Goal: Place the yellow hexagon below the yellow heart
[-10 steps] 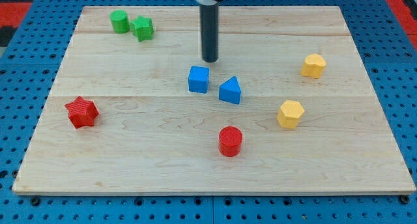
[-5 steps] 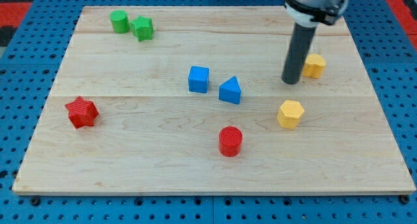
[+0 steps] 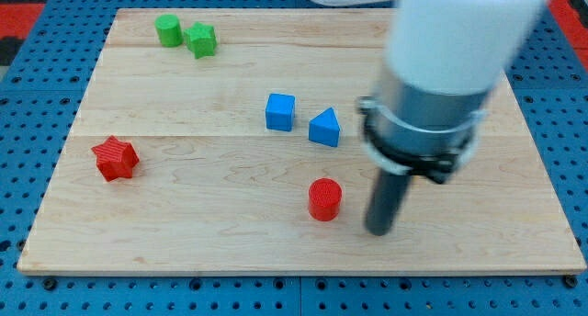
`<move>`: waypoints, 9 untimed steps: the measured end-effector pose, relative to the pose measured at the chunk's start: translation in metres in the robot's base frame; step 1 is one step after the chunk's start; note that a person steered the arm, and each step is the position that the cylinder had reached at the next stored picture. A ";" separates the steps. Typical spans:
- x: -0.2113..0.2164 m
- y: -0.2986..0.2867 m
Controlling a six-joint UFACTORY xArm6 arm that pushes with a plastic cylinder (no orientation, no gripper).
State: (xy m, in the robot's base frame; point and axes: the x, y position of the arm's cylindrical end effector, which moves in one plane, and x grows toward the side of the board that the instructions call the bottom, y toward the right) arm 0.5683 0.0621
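My tip (image 3: 380, 231) rests on the wooden board (image 3: 184, 224) near the view's bottom, just right of the red cylinder (image 3: 324, 198). The arm's grey and white body fills the view's right and hides both the yellow hexagon and the yellow heart; neither shows now.
A blue cube (image 3: 280, 112) and a blue triangle (image 3: 324, 129) sit at the board's middle. A red star (image 3: 115, 158) lies at the left. A green cylinder (image 3: 168, 29) and a green star (image 3: 201, 39) sit at the top left.
My tip has moved from the board's upper middle to the right beside the yellow heart, then down to the bottom beside the red cylinder. The arm now covers both yellow blocks.
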 end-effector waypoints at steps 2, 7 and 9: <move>-0.054 -0.002; -0.095 0.065; -0.080 0.106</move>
State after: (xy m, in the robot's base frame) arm 0.4885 0.1682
